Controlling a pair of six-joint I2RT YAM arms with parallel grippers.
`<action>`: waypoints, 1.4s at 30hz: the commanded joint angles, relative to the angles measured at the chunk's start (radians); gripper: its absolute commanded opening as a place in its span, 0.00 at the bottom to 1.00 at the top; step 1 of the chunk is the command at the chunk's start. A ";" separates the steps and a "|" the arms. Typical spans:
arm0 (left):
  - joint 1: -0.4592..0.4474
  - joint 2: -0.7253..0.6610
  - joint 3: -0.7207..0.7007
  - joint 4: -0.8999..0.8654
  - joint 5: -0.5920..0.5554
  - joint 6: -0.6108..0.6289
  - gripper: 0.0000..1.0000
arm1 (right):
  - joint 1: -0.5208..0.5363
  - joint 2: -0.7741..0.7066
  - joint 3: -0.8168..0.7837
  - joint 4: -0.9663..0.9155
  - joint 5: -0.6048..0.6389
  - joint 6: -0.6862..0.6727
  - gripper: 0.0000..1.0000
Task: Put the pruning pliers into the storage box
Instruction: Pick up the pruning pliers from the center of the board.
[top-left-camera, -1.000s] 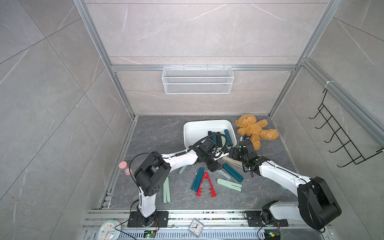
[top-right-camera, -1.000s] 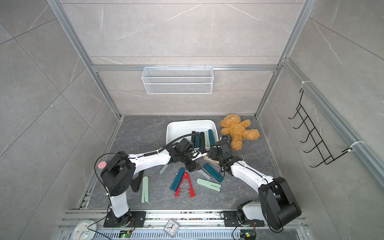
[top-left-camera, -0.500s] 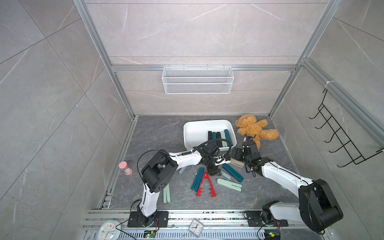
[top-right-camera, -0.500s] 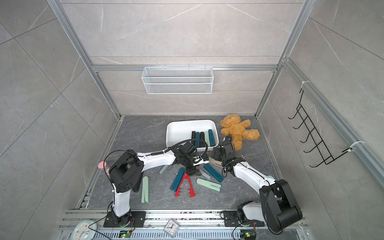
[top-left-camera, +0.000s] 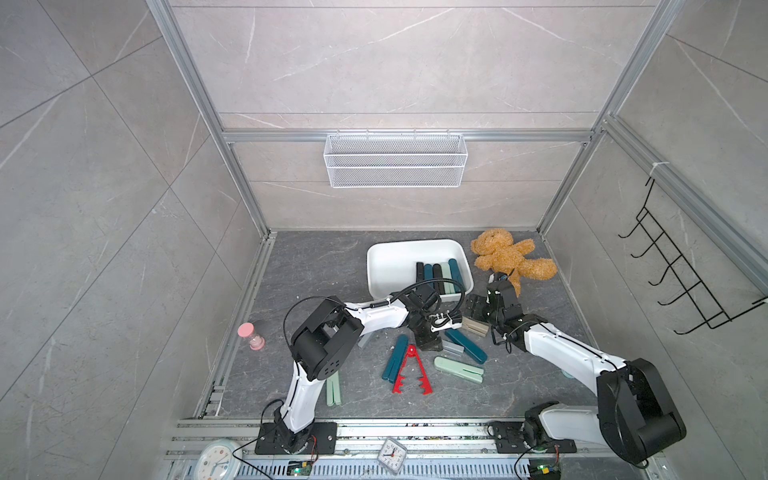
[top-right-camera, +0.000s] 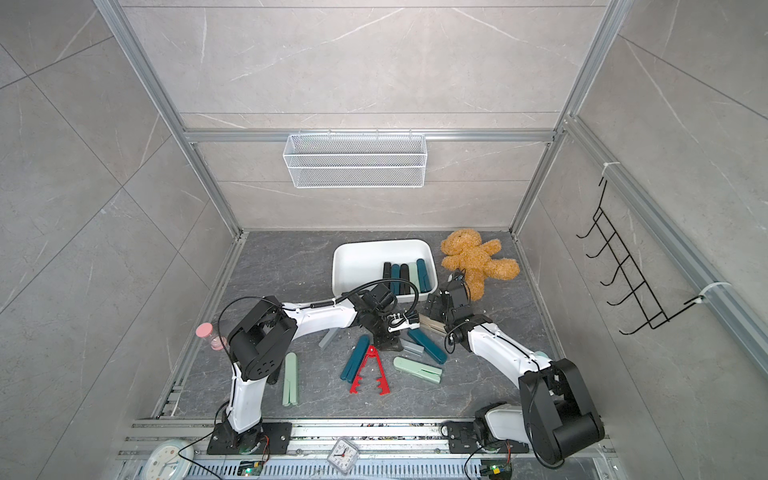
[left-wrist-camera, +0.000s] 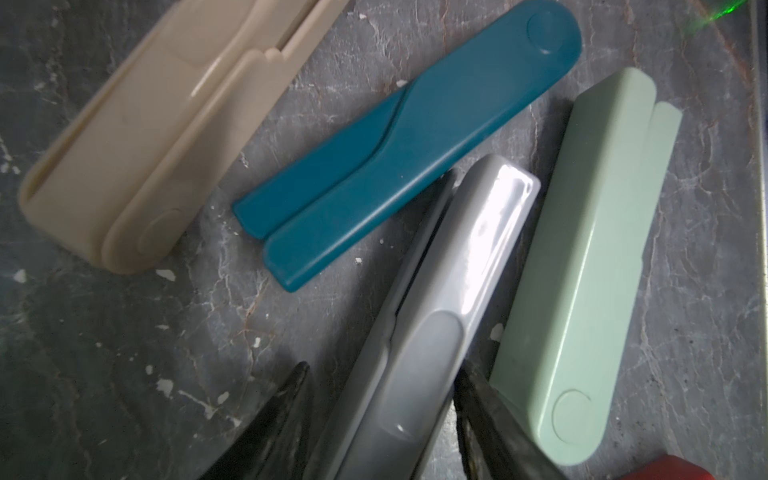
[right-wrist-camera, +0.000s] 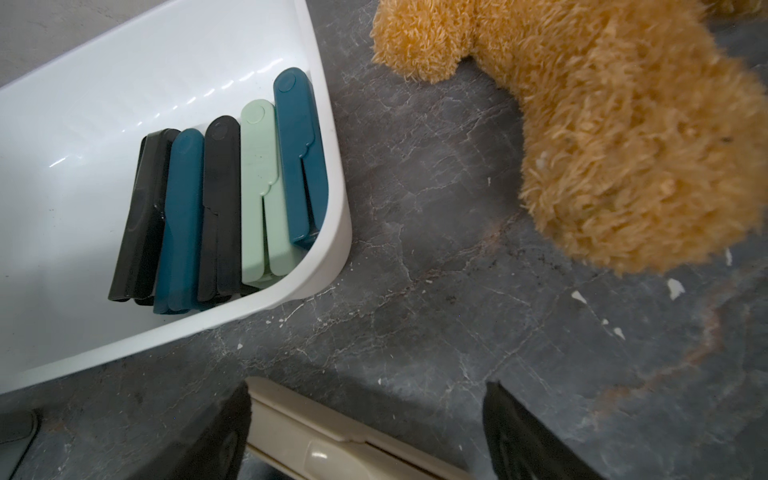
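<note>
My left end effector (left-wrist-camera: 380, 370), apart astride the grey pliers (left-wrist-camera: 473, 237); my right end effector (right-wrist-camera: 368, 386), apart over the beige pliers (right-wrist-camera: 316, 440).

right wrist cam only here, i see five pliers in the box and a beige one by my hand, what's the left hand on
Observer: The left hand is open astride a grey pliers, not gripping it.
Operator: any strays far from the pile
Observer: One mint green pliers lies beside a black one near the left arm's base.
Operator: is there a red one
Observer: Yes, a toothed red pliers lies spread in a V beside a dark teal one.
</note>
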 joint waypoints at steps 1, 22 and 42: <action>0.000 0.015 0.016 -0.035 0.009 0.001 0.54 | -0.005 -0.018 -0.015 -0.006 -0.005 0.020 0.88; 0.002 -0.085 -0.093 0.016 -0.023 -0.063 0.32 | -0.017 -0.012 -0.018 -0.002 -0.009 0.041 0.88; 0.014 -0.227 -0.179 0.120 -0.049 -0.138 0.22 | -0.017 0.000 -0.009 -0.002 -0.039 0.047 0.88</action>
